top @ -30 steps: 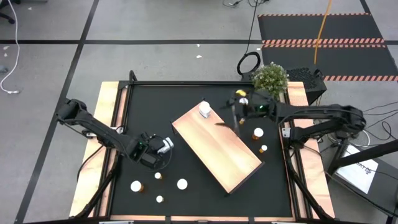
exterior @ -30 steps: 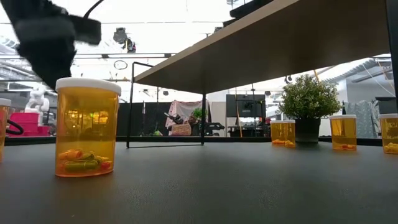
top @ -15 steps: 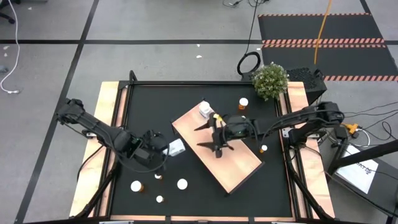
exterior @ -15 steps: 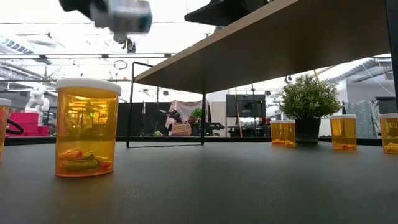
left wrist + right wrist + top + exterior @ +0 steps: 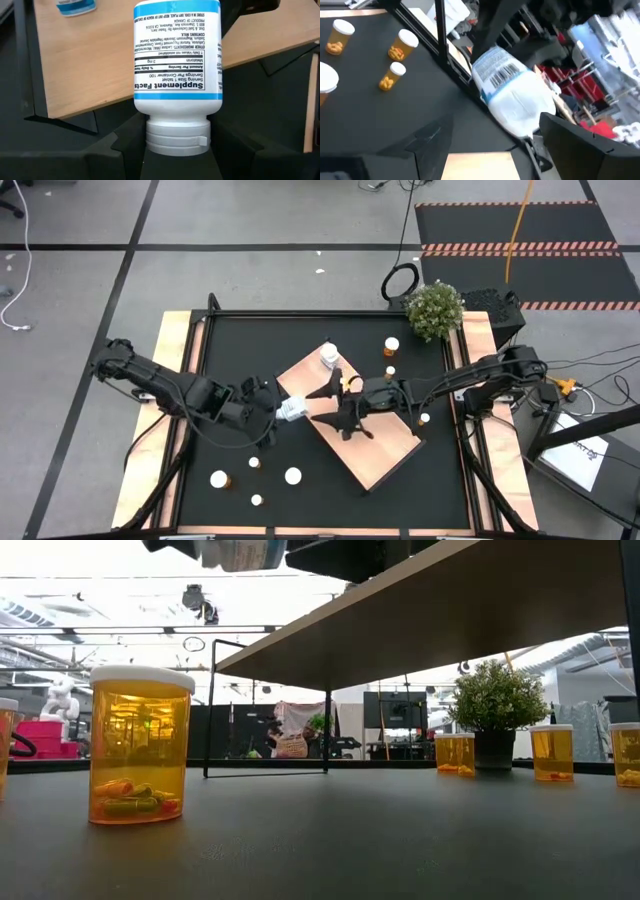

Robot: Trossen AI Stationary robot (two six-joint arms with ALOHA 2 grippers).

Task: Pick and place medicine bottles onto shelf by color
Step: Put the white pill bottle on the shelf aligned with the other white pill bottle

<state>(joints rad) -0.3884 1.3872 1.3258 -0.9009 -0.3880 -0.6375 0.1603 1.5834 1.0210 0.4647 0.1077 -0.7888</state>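
Observation:
A white medicine bottle (image 5: 290, 410) with a blue-banded label hangs in my left gripper (image 5: 277, 413) at the left edge of the shelf (image 5: 385, 452), a pale wood board raised above the black mat. My right gripper (image 5: 318, 408) reaches over the shelf from the right. It is open, its fingers standing apart around the bottle's base end (image 5: 520, 112); I cannot tell whether they touch it. A second white bottle (image 5: 328, 357) stands on the shelf's far corner. Orange bottles (image 5: 391, 346) (image 5: 219, 478) stand on the mat. My left gripper holds the white bottle by its cap end (image 5: 177, 137), pinched between the two fingers (image 5: 125, 147). The fingers come from the table's left, slanting down, in line with the bottle. The bottle sticks out ahead of them toward the shelf, lifted clear of the mat.
A potted plant (image 5: 435, 308) stands at the far right corner. Several orange bottles stand near the front left (image 5: 293, 476) and others right of the shelf (image 5: 425, 418). In the low view one orange bottle (image 5: 140, 745) stands close, with the shelf's underside (image 5: 450, 610) above.
My left gripper has risen with the white bottle and carried it right, toward the shelf's left edge, turning it so its base points at the shelf. My right gripper has swung from the far right, by an orange bottle, leftward across the shelf toward the white bottle, rolling as it went.

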